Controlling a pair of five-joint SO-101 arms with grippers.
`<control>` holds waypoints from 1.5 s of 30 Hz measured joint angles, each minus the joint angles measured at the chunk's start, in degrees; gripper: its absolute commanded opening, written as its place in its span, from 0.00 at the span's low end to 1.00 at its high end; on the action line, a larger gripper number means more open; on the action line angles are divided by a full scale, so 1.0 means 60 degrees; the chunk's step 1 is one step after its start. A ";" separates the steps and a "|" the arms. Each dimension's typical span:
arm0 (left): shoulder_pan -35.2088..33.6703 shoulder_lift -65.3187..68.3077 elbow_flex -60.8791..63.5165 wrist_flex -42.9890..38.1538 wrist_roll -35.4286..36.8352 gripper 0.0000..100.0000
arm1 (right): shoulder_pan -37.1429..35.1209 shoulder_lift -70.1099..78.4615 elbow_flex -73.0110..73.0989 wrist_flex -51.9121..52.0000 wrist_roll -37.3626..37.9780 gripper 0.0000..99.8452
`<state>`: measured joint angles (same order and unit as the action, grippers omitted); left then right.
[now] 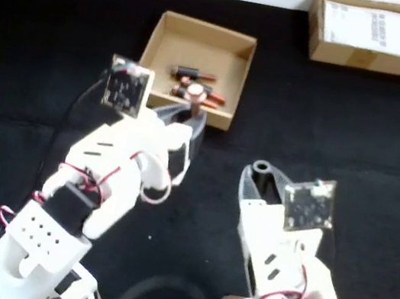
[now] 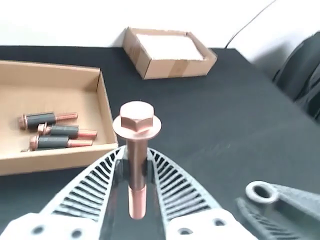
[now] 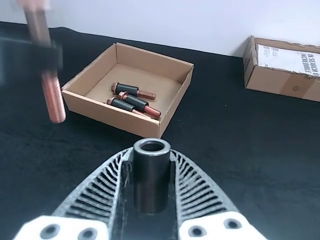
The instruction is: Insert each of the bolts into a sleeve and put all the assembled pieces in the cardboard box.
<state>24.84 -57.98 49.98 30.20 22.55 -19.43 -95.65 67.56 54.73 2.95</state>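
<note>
Misalignment is our main worry at this point. Our left end effector (image 2: pixel 133 159) is clamped on a copper bolt (image 2: pixel 136 126), head up and threaded tip down, held in the air near the front wall of the cardboard box (image 2: pixel 60 161). Our right end effector (image 3: pixel 151 156) grips a dark sleeve (image 3: pixel 151 182) upright, its bore open at the top, apart from the bolt. Three assembled pieces (image 3: pixel 131 97) already lie in the box. We judge that the bolt must come over the bore squarely. If it arrives tilted or off-centre, the tip could catch the sleeve's rim, twist either part in its grip, or knock the sleeve onto the counter (image 1: pixel 328 126)
</note>
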 measured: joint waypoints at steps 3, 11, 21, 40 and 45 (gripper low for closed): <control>0.0044 0.0733 -0.1099 -0.0044 0.0103 0.01 | 0.0000 0.0278 0.0571 -0.0894 0.0000 0.01; 0.0410 0.2725 -0.3004 -0.0044 0.1275 0.01 | 0.0000 0.1245 0.0894 -0.2286 0.0000 0.01; 0.1729 0.3722 -0.3136 -0.0088 0.1538 0.01 | -0.0381 0.1744 0.0894 -0.2593 0.0000 0.01; 0.1905 0.4132 -0.3707 -0.0015 0.1436 0.01 | -0.0513 0.1758 0.0894 -0.2359 0.0000 0.01; 0.1905 0.4132 -0.3839 -0.0015 0.0777 0.01 | -0.0513 0.1758 0.0894 -0.2330 0.0000 0.01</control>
<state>36.26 -33.19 26.95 30.11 27.21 -22.51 -85.10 72.92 40.75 2.95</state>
